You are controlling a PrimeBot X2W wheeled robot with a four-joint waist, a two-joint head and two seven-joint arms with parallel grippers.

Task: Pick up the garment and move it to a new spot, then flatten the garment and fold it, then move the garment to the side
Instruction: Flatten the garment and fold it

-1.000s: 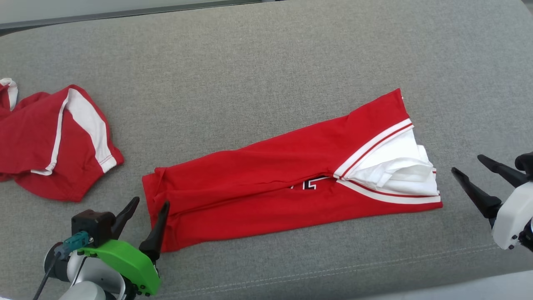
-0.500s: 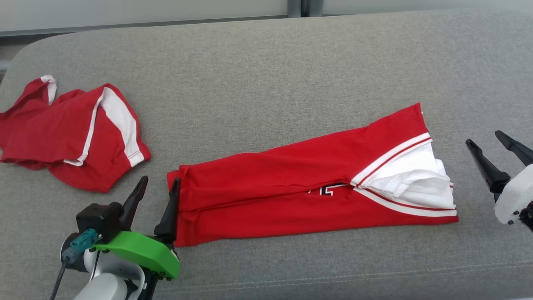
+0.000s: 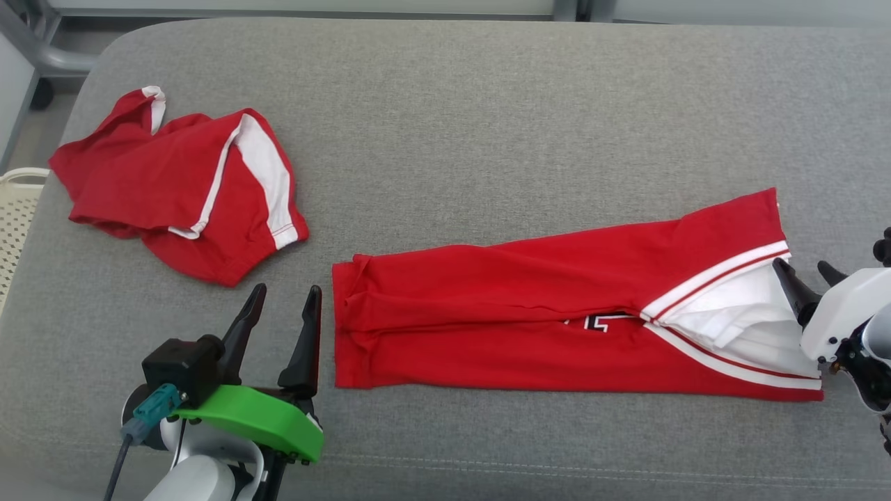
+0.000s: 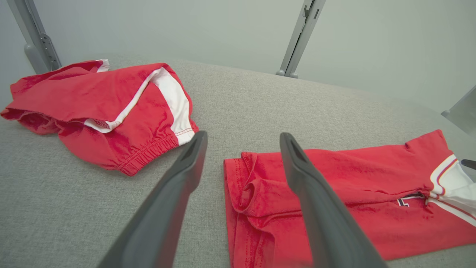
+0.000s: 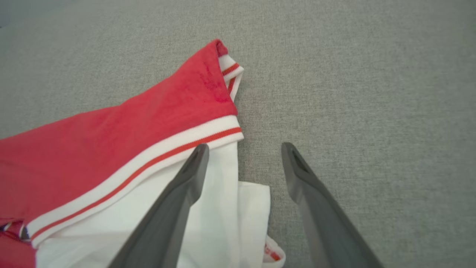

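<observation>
- Garment [image 3: 557,327]: a red jersey with white and red striped trim, folded into 1 long narrow strip, lay flat across the grey cushion [image 3: 487,104], running from the middle towards the robot's right.
- White inner fabric showed at the strip's right end, and part of a dark printed figure sat at the fold line near the trim.
- Right gripper [image 3: 800,264] hovered at that white end with its 2 fingers spread wide.
- In the right wrist view, the right gripper [image 5: 245,145] straddled the garment's [image 5: 111,156] edge: 1 finger lay over the white fabric and the other over bare cushion just beyond it. Whether either finger touched the cloth could not be told.
- Left gripper [image 3: 287,288] stood just beside the strip's left end, also spread wide; in the head view its nearer finger was close to the red edge but apart from it.
- In the left wrist view, the left gripper [image 4: 243,134] pointed at the gap between the garment [image 4: 334,208] and the other cloth, with 1 finger overlapping the bunched red end in the picture.
- Red shorts [image 3: 181,181] with a white side stripe lay crumpled on the cushion, well apart from the strip, up and to the left of the left gripper; their elastic waistband showed in the left wrist view [image 4: 104,108].
- Pale perforated basket [image 3: 17,209] peeked in at the head view's left edge, beside the cushion; what it held could not be made out.
- Grey metal posts [image 4: 297,37] rose behind the cushion.
</observation>
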